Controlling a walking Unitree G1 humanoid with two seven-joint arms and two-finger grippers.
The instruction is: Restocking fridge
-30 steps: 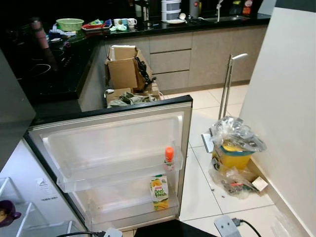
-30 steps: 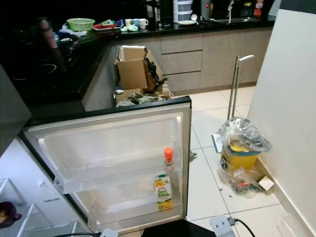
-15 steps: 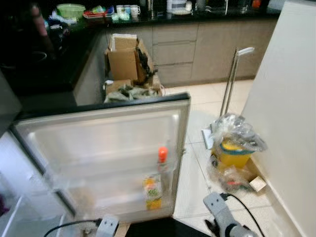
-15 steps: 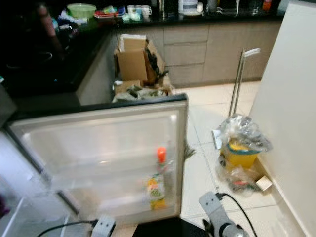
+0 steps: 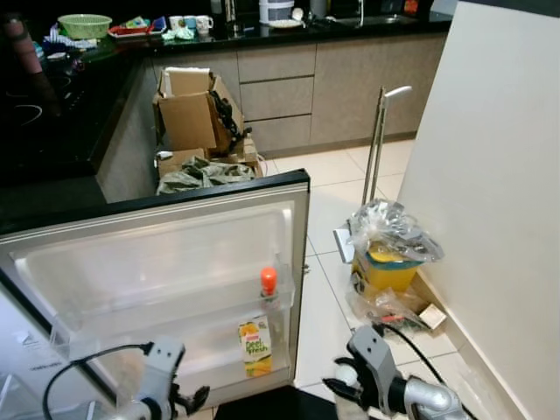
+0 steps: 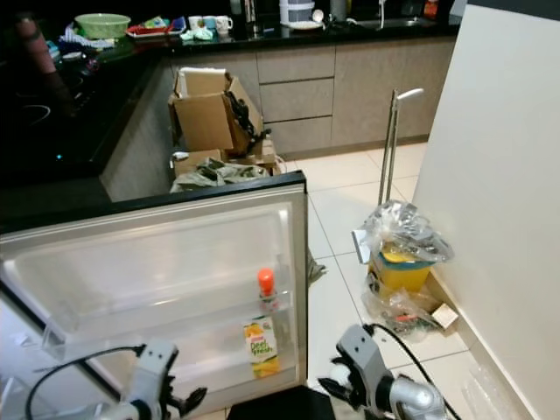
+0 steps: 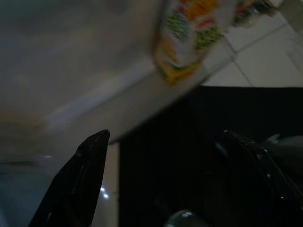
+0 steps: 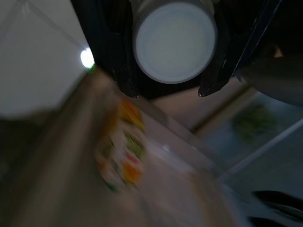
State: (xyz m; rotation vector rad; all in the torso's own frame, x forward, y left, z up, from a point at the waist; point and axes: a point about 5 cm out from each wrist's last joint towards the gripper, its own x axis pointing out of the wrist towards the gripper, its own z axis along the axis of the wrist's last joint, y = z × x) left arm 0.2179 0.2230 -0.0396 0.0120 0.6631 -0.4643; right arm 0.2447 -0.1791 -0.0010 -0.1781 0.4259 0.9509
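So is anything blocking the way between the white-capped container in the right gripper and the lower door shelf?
Nothing visible blocks it. The right gripper holds the white-capped container low beside the open fridge door; the juice carton already occupies part of the lower shelf.

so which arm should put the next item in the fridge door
Right. The right end effector is shut on a white-capped bottle, near the open fridge door and its juice carton. The left end effector is open and holds nothing.
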